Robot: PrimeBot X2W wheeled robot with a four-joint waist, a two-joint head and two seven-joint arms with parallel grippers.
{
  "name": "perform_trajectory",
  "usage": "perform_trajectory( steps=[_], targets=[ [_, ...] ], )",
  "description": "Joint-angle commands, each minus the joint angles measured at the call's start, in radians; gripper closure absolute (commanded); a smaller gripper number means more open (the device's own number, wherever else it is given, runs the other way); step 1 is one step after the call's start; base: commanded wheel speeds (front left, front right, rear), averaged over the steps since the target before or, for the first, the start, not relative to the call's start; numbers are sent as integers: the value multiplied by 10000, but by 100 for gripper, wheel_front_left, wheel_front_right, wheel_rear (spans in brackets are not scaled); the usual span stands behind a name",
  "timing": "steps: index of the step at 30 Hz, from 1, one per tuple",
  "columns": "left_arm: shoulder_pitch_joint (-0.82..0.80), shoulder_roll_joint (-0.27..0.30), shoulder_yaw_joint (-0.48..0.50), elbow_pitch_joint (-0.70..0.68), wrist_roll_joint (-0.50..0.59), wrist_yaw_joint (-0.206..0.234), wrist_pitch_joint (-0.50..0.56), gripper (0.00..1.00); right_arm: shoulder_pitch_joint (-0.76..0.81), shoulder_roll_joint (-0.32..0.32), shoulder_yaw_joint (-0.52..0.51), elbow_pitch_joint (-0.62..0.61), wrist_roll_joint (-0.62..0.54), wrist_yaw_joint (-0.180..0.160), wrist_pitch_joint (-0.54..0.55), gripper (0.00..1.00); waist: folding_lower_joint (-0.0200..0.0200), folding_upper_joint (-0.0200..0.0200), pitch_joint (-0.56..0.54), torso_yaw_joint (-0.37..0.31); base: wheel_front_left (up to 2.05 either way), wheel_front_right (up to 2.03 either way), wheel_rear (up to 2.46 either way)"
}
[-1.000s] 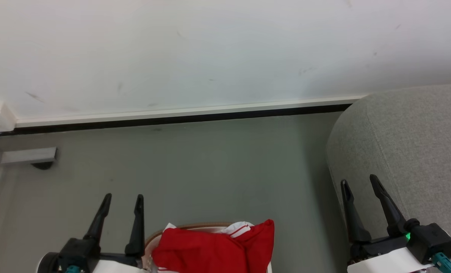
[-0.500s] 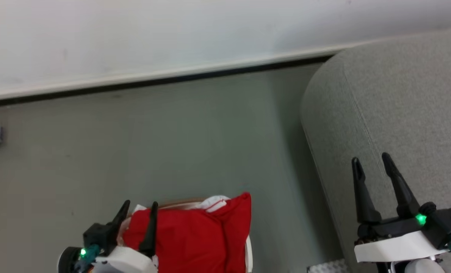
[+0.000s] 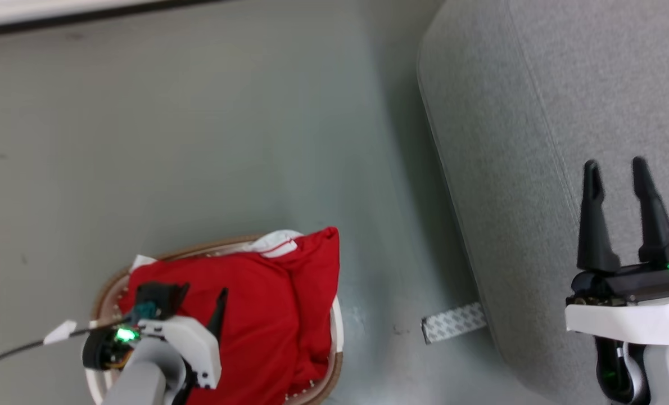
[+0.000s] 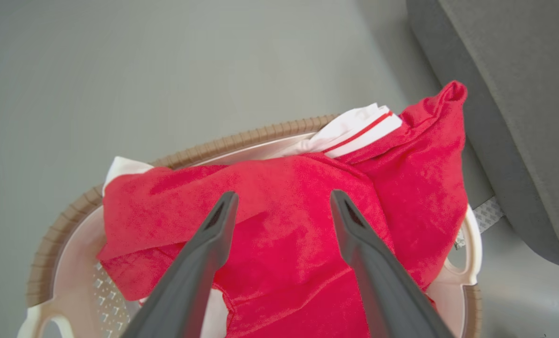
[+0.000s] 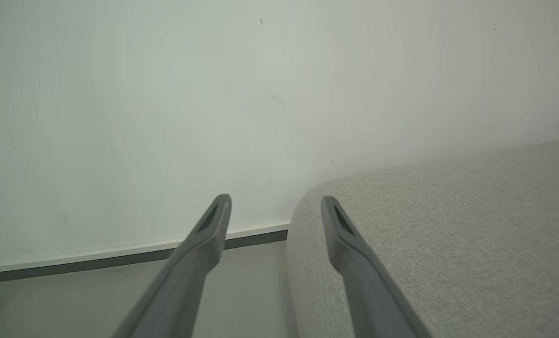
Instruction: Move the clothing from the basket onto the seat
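Grey floor [image 3: 199, 112] in the head view: the basket [image 3: 199, 248] stands near the seat [image 3: 537, 112], with the clothing [image 3: 278, 292] heaped inside. The right gripper [image 3: 615, 162] hangs over the seat, jaws apart, empty. Left wrist view: the left gripper [image 4: 282, 195] hovers above the clothing, jaws wide, empty. Right wrist view: wall [image 5: 260, 94], seat edge. A shallow pinch could let the cloth snag on the basket rim.

Smooth grey-green floor [image 3: 199, 140] spreads across the head view, edged at 11 o'clock by a white skirting board [image 3: 31, 14] over a dark line. The light grey seat [image 3: 537, 112] stands at 2 o'clock, a dotted pale strip [image 3: 453, 323] on the floor at 5 o'clock. The right wrist view's pale wall [image 5: 260, 94] bears faint scuffs.
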Motion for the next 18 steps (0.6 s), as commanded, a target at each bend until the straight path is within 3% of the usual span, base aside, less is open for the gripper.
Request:
perform_trajectory(
  steps=[1, 18],
  targets=[
    [-330, 165, -91, 122, -9, -34, 83, 0, -154, 9, -65, -136, 126, -21, -33, 0, -2, 0, 836, -422, 0, 0, 0],
    [-2162, 1112, -2387, 2612, -1163, -40, 1925, 0, -627, 6, 137, -523, 906, -21, -35, 0, -2, 0, 2606, -1482, 0, 0, 0]
  ],
)
